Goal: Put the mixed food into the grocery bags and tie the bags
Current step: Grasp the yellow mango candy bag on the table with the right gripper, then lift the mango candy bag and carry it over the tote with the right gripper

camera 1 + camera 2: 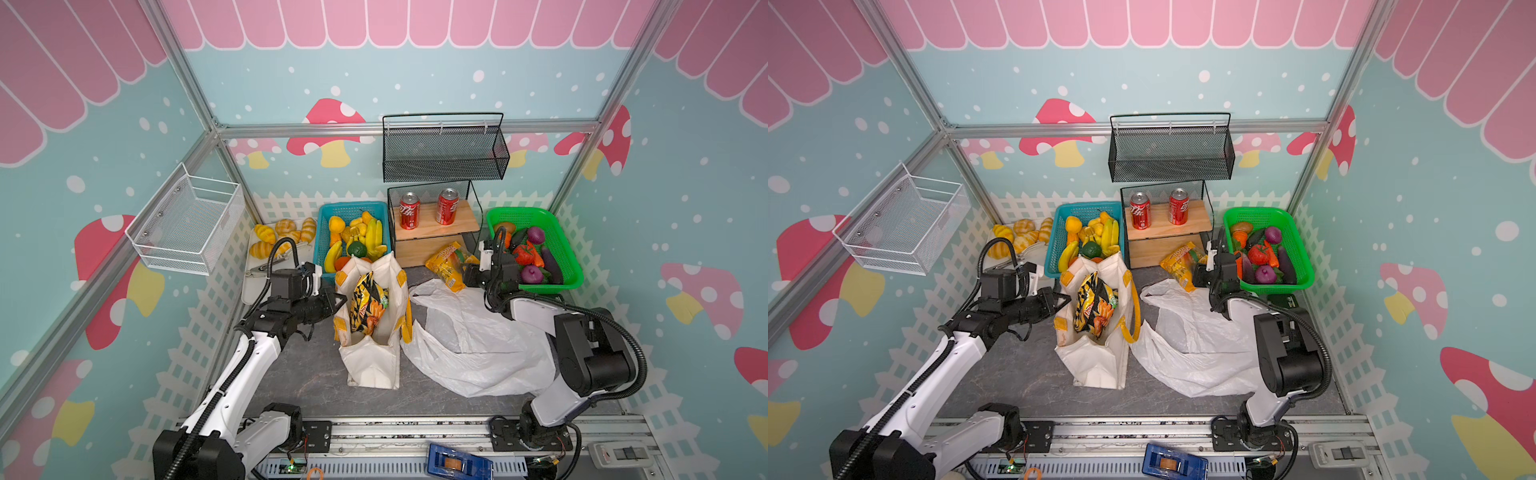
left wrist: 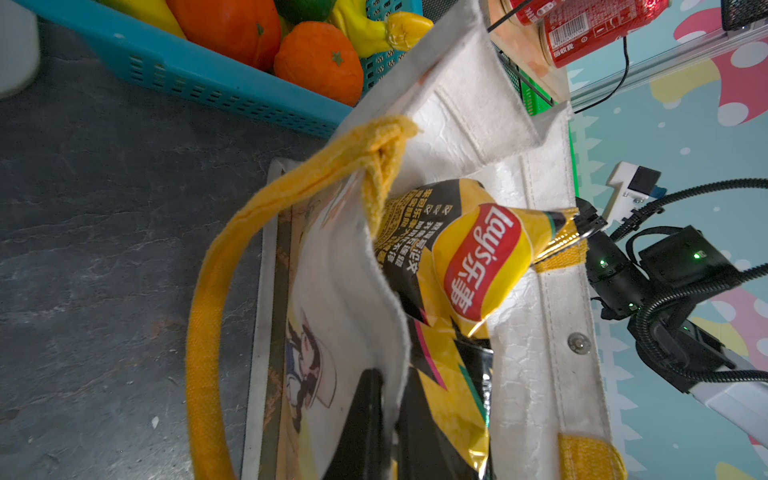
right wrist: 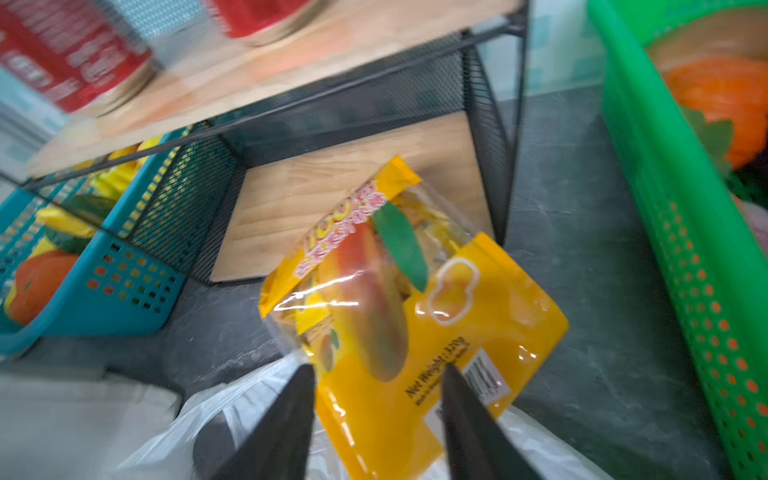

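Observation:
A cream canvas tote (image 1: 370, 365) (image 1: 1096, 365) stands mid-table with the black-and-yellow packet (image 1: 368, 303) (image 2: 478, 257) upright inside it. My left gripper (image 1: 340, 299) (image 2: 390, 382) is shut on the tote's left wall, one finger on each side of the cloth. The white plastic bag (image 1: 469, 340) (image 3: 174, 436) lies crumpled to the tote's right. The orange-yellow packet (image 1: 449, 264) (image 3: 415, 311) rests on the table with its near end on that bag. My right gripper (image 1: 466, 275) (image 3: 376, 399) is open, its fingers either side of the packet's near end. Toy vegetables, an eggplant (image 1: 550, 262) among them, sit in the green basket (image 1: 536, 216).
A blue basket (image 1: 349, 206) of fruit stands behind the tote. Two red cans (image 1: 409, 211) stand on a wooden shelf in a black wire rack. Bread rolls lie on a tray (image 1: 249, 291) at the left. A white basket (image 1: 187, 224) and a black one (image 1: 444, 153) hang on the walls.

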Action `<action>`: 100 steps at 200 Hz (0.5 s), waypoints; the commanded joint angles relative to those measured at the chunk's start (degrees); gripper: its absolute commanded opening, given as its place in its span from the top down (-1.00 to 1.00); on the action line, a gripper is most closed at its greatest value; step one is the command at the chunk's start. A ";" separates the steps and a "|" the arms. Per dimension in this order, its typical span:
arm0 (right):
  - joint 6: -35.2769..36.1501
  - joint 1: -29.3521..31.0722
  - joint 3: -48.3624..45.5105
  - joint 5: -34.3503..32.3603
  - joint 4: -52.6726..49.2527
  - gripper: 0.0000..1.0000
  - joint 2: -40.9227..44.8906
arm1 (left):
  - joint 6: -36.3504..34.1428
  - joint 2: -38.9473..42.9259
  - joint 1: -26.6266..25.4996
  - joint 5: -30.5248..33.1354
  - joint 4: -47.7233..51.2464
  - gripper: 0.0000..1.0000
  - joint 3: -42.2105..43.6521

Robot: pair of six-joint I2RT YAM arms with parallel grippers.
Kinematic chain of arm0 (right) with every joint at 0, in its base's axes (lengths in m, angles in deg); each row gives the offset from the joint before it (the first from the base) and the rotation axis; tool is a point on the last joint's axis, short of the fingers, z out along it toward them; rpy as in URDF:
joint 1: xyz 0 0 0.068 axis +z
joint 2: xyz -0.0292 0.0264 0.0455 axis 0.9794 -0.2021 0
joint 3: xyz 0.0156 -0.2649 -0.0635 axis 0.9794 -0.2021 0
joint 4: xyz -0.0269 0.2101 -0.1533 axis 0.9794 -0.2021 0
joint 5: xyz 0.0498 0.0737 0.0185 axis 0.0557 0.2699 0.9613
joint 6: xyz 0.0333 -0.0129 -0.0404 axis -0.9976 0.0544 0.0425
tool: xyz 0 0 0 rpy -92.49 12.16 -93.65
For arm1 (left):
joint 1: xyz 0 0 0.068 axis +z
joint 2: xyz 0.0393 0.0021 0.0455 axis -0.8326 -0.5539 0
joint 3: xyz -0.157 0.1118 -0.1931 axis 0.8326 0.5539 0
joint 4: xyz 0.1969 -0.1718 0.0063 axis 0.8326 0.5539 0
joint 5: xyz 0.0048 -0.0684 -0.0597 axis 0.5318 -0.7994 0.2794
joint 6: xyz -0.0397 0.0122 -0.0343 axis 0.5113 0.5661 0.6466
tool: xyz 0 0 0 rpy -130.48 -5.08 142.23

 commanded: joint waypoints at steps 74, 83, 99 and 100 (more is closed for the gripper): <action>32.07 9.21 21.40 -27.73 -23.57 -0.58 -19.66 | -0.25 0.83 -0.29 0.27 -0.96 1.00 0.53; 32.16 9.27 22.49 -28.22 -24.39 -0.45 -20.77 | -0.27 0.95 -0.29 0.44 -0.96 1.00 0.62; 31.72 9.31 23.09 -28.60 -24.87 -0.07 -21.29 | -0.26 0.95 -0.28 0.51 -0.96 1.00 0.63; 31.67 9.31 23.06 -28.57 -24.89 -0.05 -21.23 | -0.26 0.98 -0.28 0.48 -0.92 1.00 0.67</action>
